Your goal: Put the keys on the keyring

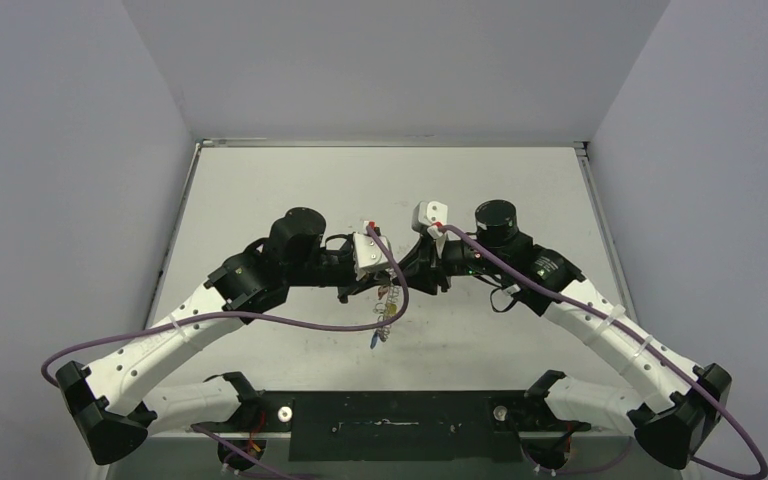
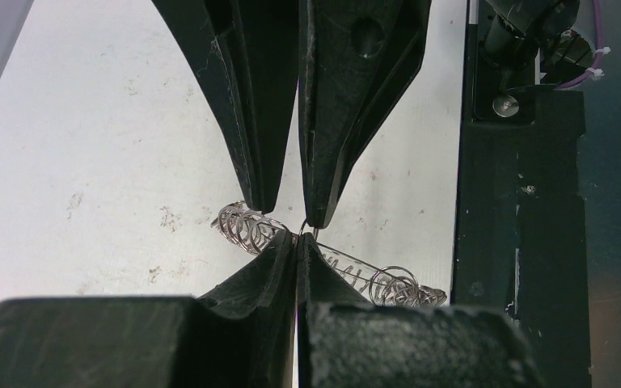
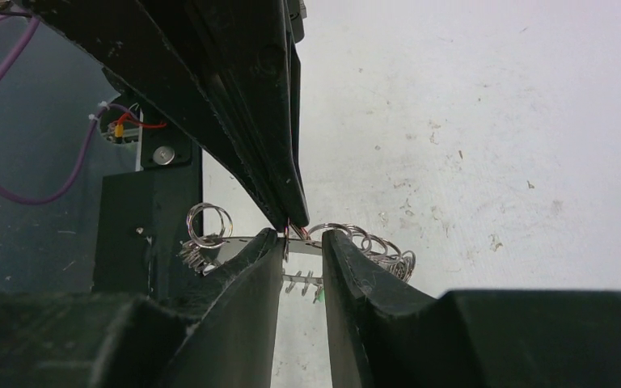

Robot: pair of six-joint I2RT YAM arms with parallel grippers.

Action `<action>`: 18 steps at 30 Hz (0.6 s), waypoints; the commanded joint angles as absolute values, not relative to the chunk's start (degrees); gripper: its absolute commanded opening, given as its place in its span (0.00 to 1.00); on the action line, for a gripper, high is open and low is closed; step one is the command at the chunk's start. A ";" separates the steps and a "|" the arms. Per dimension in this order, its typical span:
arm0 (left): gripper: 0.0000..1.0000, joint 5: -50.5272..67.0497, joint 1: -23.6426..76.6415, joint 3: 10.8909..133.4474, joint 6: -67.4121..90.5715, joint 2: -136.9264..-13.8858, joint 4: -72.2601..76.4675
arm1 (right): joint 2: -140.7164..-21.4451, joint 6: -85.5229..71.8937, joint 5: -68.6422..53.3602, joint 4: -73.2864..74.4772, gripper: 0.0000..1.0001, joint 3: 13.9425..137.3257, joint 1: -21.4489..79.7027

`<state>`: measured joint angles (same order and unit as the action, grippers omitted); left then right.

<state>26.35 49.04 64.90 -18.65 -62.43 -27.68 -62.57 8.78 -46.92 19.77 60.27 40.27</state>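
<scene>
The keyring [image 1: 388, 308] hangs in mid-air between both arms over the table's middle. In the left wrist view it is edge-on, its wire loops [image 2: 247, 227] fanning to both sides. My left gripper [image 2: 297, 236] is shut on the ring's rim. My right gripper [image 3: 302, 238] faces it from the other side, jaws a little apart, with the flat plate [image 3: 234, 246] crossing the gap and nothing pinched. A blue key tag [image 1: 373, 340] dangles under the ring. A red sliver [image 3: 289, 229] shows at the left fingertip. The keys' metal blades are too small to make out.
A green speck [image 3: 321, 297] and yellowish bits [image 1: 390, 297] also hang from the ring. The black base plate [image 1: 390, 425] runs along the near edge, and purple cables [image 1: 260, 318] loop off both arms. Grey walls enclose the white table [image 1: 260, 190].
</scene>
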 commanded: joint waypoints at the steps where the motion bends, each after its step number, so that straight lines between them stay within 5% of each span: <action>1: 0.00 28.19 49.22 66.79 -18.12 -61.74 -23.83 | -63.39 7.74 -48.69 14.60 0.26 61.59 41.28; 9: 0.00 28.19 49.22 65.83 -17.23 -61.52 -21.99 | -63.83 9.58 -48.46 16.88 0.23 61.20 41.57; 18: 0.00 28.21 49.22 65.58 -17.40 -61.57 -21.74 | -63.01 12.02 -47.36 20.21 0.41 61.28 41.57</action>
<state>26.46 49.04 64.82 -18.04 -62.43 -26.68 -63.48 10.22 -47.24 20.71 60.27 41.08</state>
